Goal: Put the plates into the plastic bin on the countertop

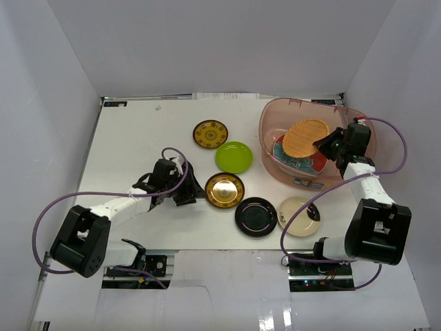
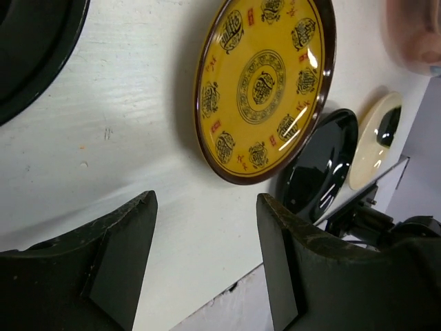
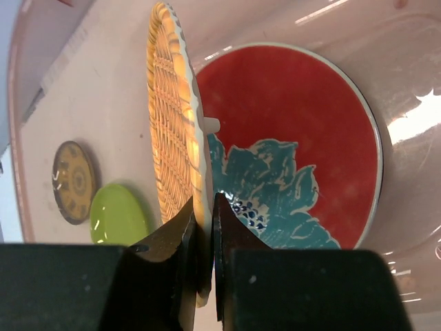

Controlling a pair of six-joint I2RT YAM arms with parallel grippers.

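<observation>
Fingers (image 3: pixel 169 238) of the right pincer (image 3: pixel 204 214) are clenched on the rim of the woven plate (image 3: pixel 172 138), one finger on each side. That plate is orange-tan, like a basket, and it is held up over the inside of the big pink bin (image 1: pixel 265 127). The bin stands at the far right of the white surface (image 1: pixel 138 138). On the bin's floor, under the woven plate, lies the red plate (image 3: pixel 296 117) with a teal flower on it. I cannot tell if these two plates touch. Six more plates lie flat on the surface, outside the bin. The yellow plate (image 1: pixel 210 134) with dark marks is the farthest back. The green plate (image 1: pixel 233 157) is just beside it, near the bin's left wall. The gold plate (image 1: pixel 224 190) is closer to the arms, and the left wrist view shows round marks on it too. One black plate is by the left arm, and another is near the gold one. The cream plate (image 1: pixel 299 216) is just beside that second black one, in front of the bin. The left pincer (image 1: pixel 187 193) is low over the surface, just to the left of the gold plate. It is released: its two fingers are wide apart, and only bare surface shows between them. A small gap shows between it and the gold plate.
</observation>
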